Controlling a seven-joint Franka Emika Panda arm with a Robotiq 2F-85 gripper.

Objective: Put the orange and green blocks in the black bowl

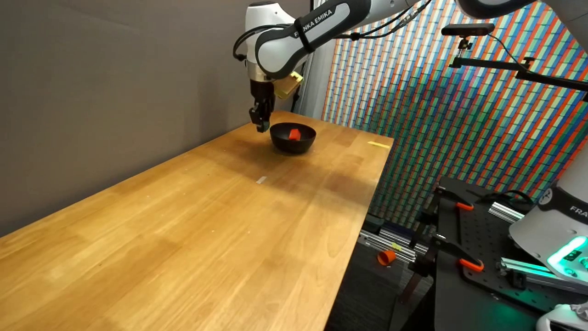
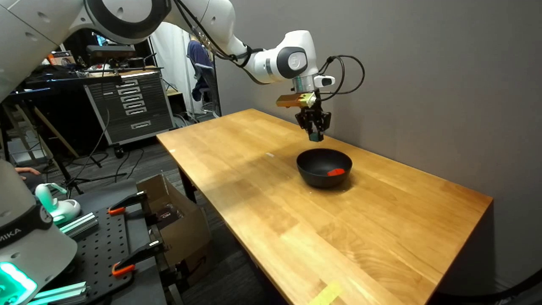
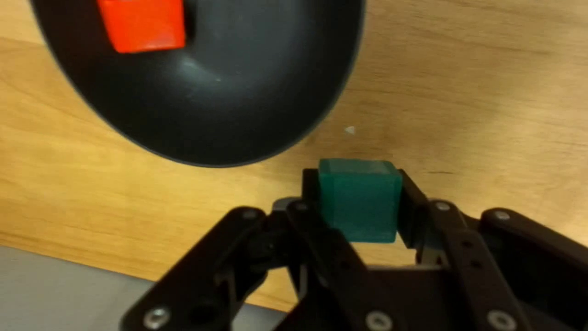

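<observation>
Now, on the left of the wrist view it's the orange block (image 3: 144, 25), sitting inside the black bowl (image 3: 220, 133), which stands on the wooden table (image 3: 459, 105). Across to the right, the green block (image 3: 360, 209) shows just outside the bowl's rim, up in the air, and here's the gripper (image 3: 360, 202), its 2 jaws pinching that block from opposite sides!

A black bowl (image 3: 220, 124) stands on the wooden surface (image 3: 459, 92) with an orange block (image 3: 144, 25) inside. Outside the bowl, the claw (image 3: 360, 202) pinches a green block (image 3: 360, 207).
</observation>
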